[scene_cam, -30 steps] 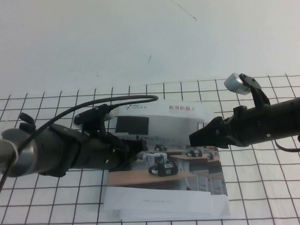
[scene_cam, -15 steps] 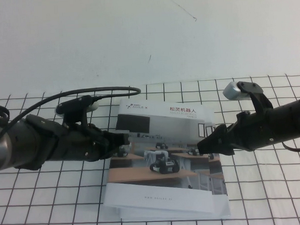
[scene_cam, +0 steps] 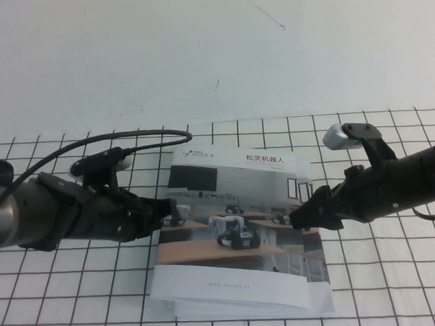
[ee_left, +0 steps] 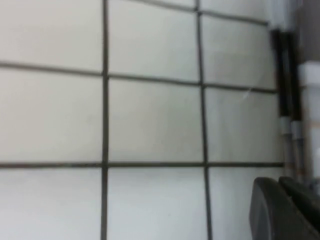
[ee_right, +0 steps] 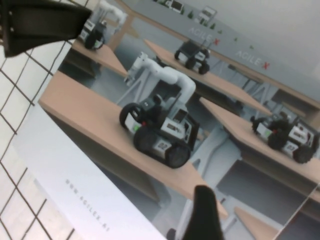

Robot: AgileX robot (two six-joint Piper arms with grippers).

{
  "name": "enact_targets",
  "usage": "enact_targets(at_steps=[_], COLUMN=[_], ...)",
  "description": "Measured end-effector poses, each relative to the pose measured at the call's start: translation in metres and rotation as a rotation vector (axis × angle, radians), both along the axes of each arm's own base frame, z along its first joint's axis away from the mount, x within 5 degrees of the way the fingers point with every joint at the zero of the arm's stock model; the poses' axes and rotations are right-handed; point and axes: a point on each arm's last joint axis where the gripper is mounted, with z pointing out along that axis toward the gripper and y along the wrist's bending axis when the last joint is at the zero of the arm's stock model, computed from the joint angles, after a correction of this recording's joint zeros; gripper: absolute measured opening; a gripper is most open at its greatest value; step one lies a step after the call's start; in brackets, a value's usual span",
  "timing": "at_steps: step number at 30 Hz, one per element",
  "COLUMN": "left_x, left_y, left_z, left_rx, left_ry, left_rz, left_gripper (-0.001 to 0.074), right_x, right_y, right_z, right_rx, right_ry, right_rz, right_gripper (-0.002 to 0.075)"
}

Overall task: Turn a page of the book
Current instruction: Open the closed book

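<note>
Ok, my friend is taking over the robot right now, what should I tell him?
Left hand: low at the book's left edge, holding nothing; it is shut.
Right hand: low at the right edge of the book, holding nothing; it is open.
The book lies closed on the grid mat, cover up, with the front page flat.
Done: both hands are in place beside the book.
Left: catch the page's free edge, lift it and fold it over.
</note>
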Motion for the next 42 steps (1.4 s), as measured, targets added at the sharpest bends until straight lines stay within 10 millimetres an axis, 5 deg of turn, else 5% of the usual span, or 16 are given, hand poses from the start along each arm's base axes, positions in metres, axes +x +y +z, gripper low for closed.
enact_targets(at_steps=[6, 17, 29, 42], left_x=[-0.004, -0.010, -0.016, -0.020], left_y=[-0.013, -0.025, -0.010, -0.027], left_z=[-0.018, -0.017, 0.036, 0.007], left_rx=[-0.009, -0.014, -0.100, -0.158], left_ry=[0.071, 0.076, -0.010, 0.117], left_rz=[-0.037, -0.073, -0.077, -0.136], left_gripper=[-0.0003, -0.0003, -0.0003, -0.0003], right_x=[0.000, -0.001, 0.004, 0.006], right_y=[0.000, -0.002, -0.032, -0.028], right_z=[0.000, -0.001, 0.016, -0.014], right_rx=[-0.008, -0.017, 0.005, 0.003], right_ry=[-0.002, -0.002, 0.009, 0.104], right_rz=[0.008, 0.013, -0.082, -0.075], right_gripper=[0.0504, 0.0504, 0.0503, 0.0503])
